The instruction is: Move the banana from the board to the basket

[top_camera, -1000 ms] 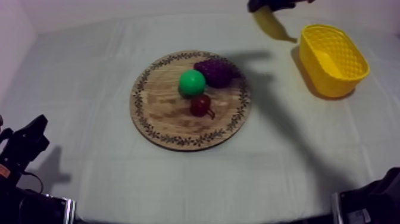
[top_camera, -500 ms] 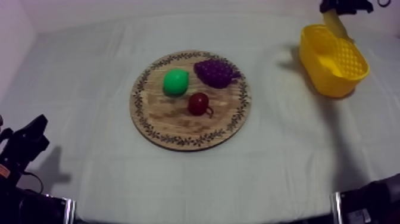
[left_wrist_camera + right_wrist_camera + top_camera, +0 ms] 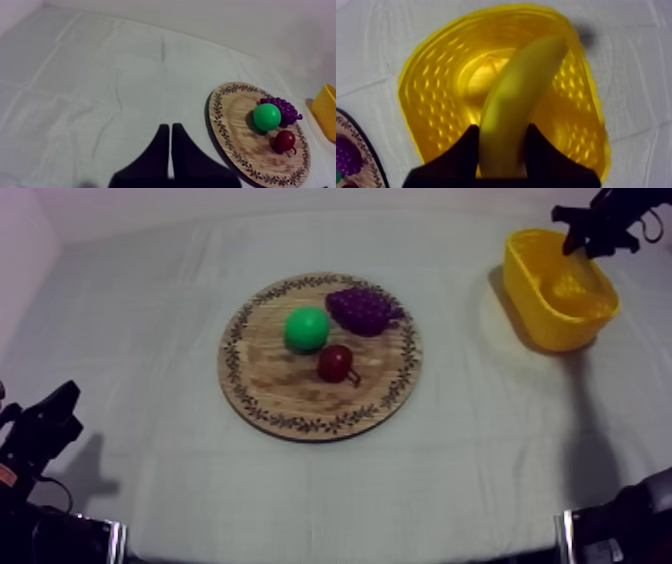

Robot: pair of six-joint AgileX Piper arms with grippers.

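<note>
The banana [image 3: 517, 105] is held upright between the fingers of my right gripper [image 3: 503, 147], shut on it, straight above the opening of the yellow basket [image 3: 431, 80]. From above, my right gripper [image 3: 598, 226] hovers at the far rim of the basket [image 3: 545, 323] at the back right. The round wooden board [image 3: 290, 393] lies mid-table with a round green fruit [image 3: 306, 329], a bunch of grapes [image 3: 363, 308] and a small red fruit [image 3: 337, 363]. My left gripper [image 3: 45, 428] rests low at the left, its fingers [image 3: 162, 150] together as a narrow wedge.
Beyond my left fingers lie the board [image 3: 235, 120] with the green fruit [image 3: 266, 116], the grapes [image 3: 282, 106] and the red fruit [image 3: 284, 141], and an edge of the basket [image 3: 327, 112]. Bare cloth surrounds the board on every side.
My right gripper has carried the banana rightward from behind the board to above the basket. The green fruit has shifted slightly on the board. My left arm has stayed still.
</note>
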